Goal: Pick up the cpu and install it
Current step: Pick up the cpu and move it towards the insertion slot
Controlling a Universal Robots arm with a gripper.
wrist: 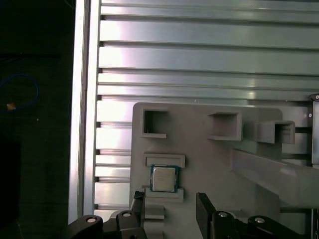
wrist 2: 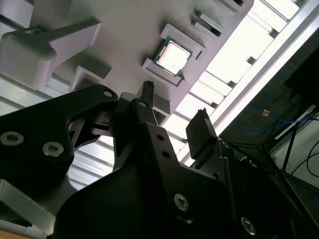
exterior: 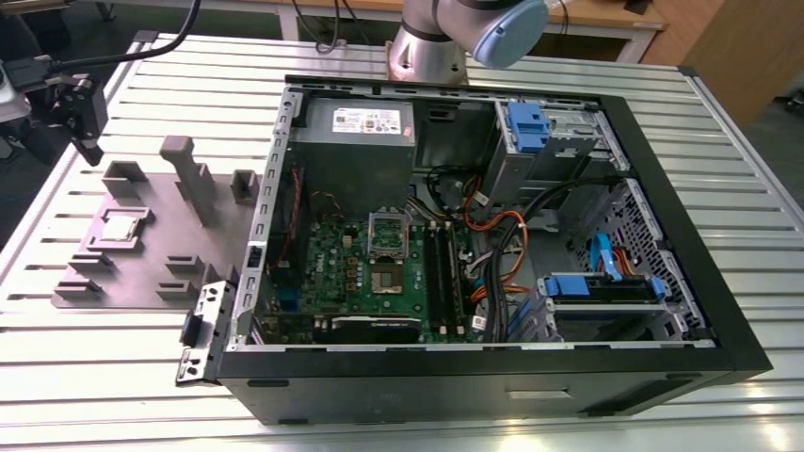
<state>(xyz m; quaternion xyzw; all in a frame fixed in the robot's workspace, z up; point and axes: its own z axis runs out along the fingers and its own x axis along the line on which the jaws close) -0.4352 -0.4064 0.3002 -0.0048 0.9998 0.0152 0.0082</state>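
Gripper (wrist: 169,208) about half open, empty, hanging near the cpu (wrist: 164,178) — chip lying in a recess, by the edge of the grey holder plate (wrist: 209,164)

Slatted alu table (exterior: 735,160) takes up most of the exterior view. Strong glare off its slats in both wrist views, so light is bright overhead. Wooden desk (exterior: 603,14) runs along the top edge, w/ a wood-panel cabinet (exterior: 741,52) at upper right. Dark floor (exterior: 23,212) at mid-left, beyond the table edge.
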